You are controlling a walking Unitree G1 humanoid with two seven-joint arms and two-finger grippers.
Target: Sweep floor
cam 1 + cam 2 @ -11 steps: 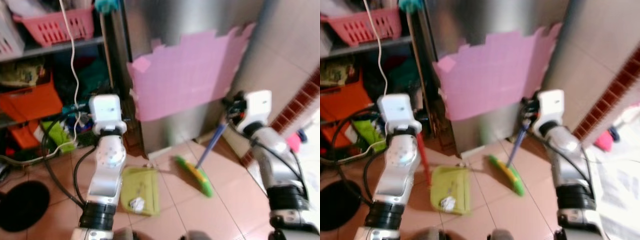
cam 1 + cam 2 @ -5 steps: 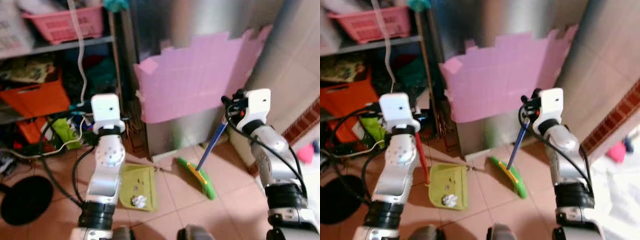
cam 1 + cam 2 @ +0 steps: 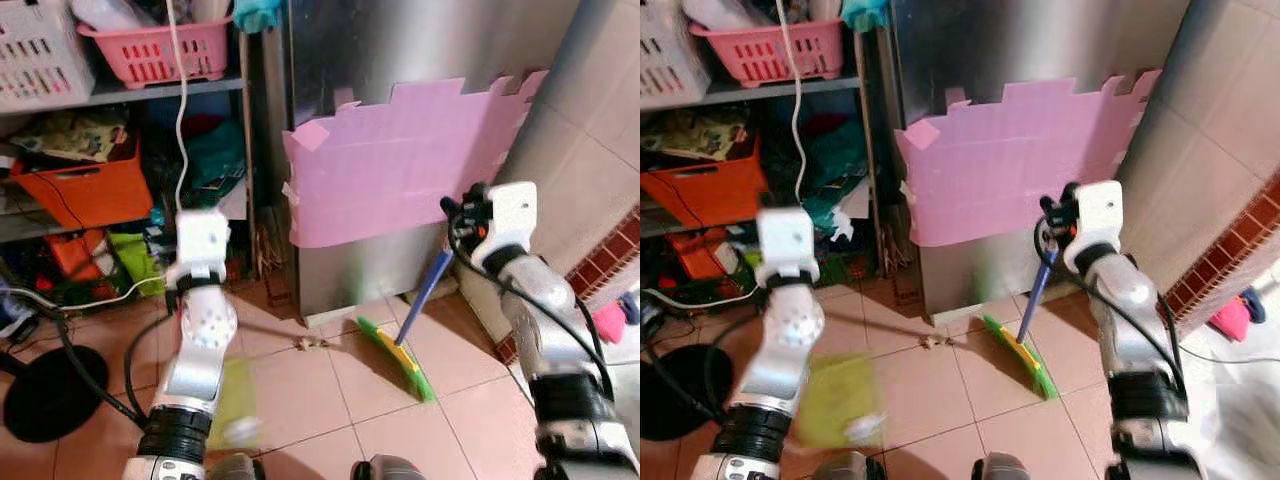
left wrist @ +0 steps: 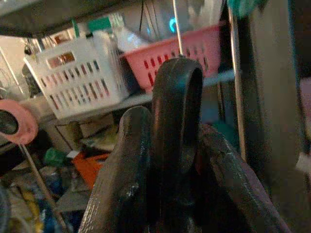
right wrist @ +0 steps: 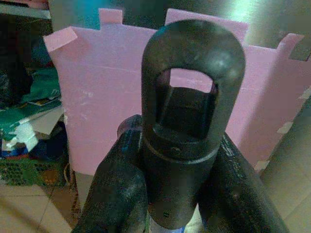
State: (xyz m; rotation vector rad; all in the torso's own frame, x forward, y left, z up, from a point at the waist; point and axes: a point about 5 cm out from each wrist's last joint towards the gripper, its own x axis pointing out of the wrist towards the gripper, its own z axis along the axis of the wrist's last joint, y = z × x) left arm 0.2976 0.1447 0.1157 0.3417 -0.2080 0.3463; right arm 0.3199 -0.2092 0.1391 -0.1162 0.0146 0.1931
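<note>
Right gripper first: its two black fingers are clamped tight on the dark looped end of the broom handle, no gap either side. From there the blue shaft slants down to the green broom head, which sits flat on the tiled floor just in front of the steel fridge. A small clump of debris lies on the tiles just beside the head's far tip, close to the fridge's bottom corner.

Left gripper now: fingers closed around another dark looped handle end, gripped just as snugly. Below the left arm the green dustpan is a smear of motion blur low over the tiles (too blurred to tell whether it touches the floor), with a pale scrap in it.

Behind the broom, a pink sheet covers the fridge's lower front. To the left, shelves hold a pink basket, a white basket and an orange box, with a white cord hanging down in front. A black round base sits on the floor at far left.
</note>
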